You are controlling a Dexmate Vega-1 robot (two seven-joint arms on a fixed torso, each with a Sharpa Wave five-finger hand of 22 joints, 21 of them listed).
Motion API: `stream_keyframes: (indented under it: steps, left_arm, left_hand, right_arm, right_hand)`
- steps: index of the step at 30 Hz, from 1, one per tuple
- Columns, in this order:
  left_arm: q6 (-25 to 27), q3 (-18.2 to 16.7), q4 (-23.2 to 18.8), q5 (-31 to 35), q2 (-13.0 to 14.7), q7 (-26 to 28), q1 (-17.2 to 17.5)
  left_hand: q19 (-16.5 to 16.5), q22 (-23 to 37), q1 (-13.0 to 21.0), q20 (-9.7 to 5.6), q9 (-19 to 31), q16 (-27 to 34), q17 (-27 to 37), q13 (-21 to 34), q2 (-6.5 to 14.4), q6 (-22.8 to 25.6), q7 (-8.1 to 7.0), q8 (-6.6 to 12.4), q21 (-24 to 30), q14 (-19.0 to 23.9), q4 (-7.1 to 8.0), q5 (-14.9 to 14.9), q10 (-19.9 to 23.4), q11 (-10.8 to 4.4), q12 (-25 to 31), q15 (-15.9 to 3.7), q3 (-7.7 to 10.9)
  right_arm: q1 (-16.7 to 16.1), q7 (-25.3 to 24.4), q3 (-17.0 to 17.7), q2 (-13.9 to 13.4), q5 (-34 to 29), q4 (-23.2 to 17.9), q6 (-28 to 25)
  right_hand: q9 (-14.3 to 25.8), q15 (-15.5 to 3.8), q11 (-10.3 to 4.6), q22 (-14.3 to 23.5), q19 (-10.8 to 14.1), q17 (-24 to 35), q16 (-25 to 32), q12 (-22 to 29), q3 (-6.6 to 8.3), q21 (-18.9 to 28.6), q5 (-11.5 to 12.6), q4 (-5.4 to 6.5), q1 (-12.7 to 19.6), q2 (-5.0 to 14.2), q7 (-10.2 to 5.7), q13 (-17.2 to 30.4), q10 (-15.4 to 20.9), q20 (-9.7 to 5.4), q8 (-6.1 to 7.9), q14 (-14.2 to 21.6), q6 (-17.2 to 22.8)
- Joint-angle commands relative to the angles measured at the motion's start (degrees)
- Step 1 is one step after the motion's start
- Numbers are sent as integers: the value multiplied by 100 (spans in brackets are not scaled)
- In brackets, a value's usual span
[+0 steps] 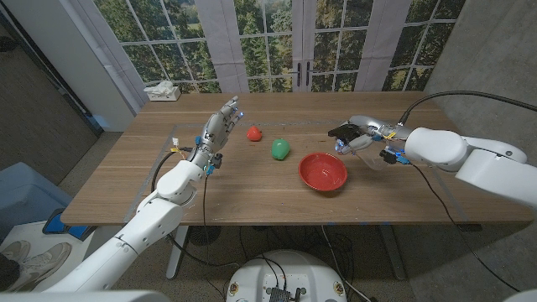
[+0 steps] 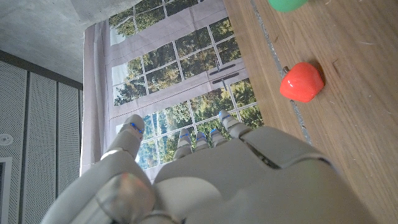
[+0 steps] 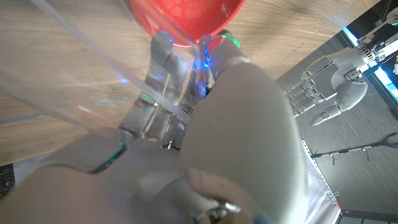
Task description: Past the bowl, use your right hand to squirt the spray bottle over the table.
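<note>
2 robot hands work over the brown wooden table (image 1: 252, 180). Right of centre in the head view, the right hand (image 1: 362, 137) is closed around a clear plastic spray bottle with a black nozzle (image 1: 346, 132), held in the air just beyond the shiny red round bowl (image 1: 323, 171). The left hand (image 1: 216, 130), left of centre, stands upright with fingers spread and holds nothing. A small red fruit-shaped toy (image 1: 253, 132) and a green one (image 1: 280, 148) lie between the hands. My worry is aim: the nozzle seems to point toward the toys, so a squeeze may wet them or the bowl, and a tight grip could tip the bottle.
</note>
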Motion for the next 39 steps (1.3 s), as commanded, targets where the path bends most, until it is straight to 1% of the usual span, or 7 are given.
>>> stream_keyframes:
  steps: [1,13,20,30,32,37,39]
  left_arm:
    - [-39,-15,-27,13,9,5,28]
    - [-52,-36,-11,-18,17,-25,29]
    - [-62,-31,25,-38,8,-65,-1]
    - [-26,-31,11,-17,25,-40,-6]
    - [-30,-28,21,-33,18,-56,-14]
    - [-43,-29,39,-46,0,-53,-12]
    - [-47,-30,39,-21,2,-35,-11]
  left_hand:
    - [-39,5,61,-187,19,7,9,11,-7,-25,-26,-13,6,-81,-36,-22,-46,9,3,-256,-9]
    - [-37,4,75,-188,20,10,9,11,-4,-22,-23,-8,6,-79,-58,-23,-48,11,4,-257,-12]
    - [-36,4,80,-189,20,11,9,11,-3,-21,-19,-6,6,-77,-65,-24,-45,9,5,-257,-14]
    - [-37,4,85,-186,20,11,9,11,-1,-15,-20,-3,6,-77,-72,-24,-39,8,8,-257,-19]
    - [-37,4,86,-189,20,12,9,11,-1,-14,-21,-3,6,-76,-73,-24,-39,13,8,-256,-20]
    - [-36,4,88,-189,20,11,9,11,0,-13,-19,-2,6,-78,-76,-25,-42,14,7,-255,-22]
    - [-35,4,89,-188,20,11,9,11,1,-10,-18,-1,7,-78,-77,-25,-43,20,7,-255,-23]
  right_arm:
    - [-9,-88,-10,-78,-28,-107,-81]
    - [73,-132,-87,-23,-80,-128,-161]
    - [-103,-237,52,103,70,88,260]
    - [-7,-297,-48,167,58,59,-20]
    - [-43,-326,-18,177,81,74,31]
    - [-203,-501,91,266,97,165,298]
    - [-391,-700,195,369,62,259,620]
  right_hand:
    - [327,-1051,36,157,664,1004,2394,42,97,63,103,-14,-18,-61,324,24,48,-1165,897,592,930]
    - [474,-1054,104,173,691,1007,2396,72,180,47,208,-9,-1,-73,348,66,28,-1161,1027,602,875]
    - [489,-1052,106,174,685,1005,2392,52,226,31,251,5,1,-45,354,59,-24,-1159,1070,597,803]
    - [440,-1054,-45,181,498,1006,2399,62,307,-1,226,46,-31,110,251,456,-606,-1143,1049,436,87]
    - [15,-1053,-45,164,421,1006,2395,123,283,12,144,39,-15,157,71,629,-708,-1140,695,394,-108]
    - [-1183,-1051,-56,70,306,998,2372,214,207,60,-50,34,46,272,-56,994,-927,-1144,-221,241,-237]
    - [-1288,-1055,-51,49,285,995,2369,210,207,58,-69,35,61,301,-97,1035,-981,-1144,-327,210,-326]
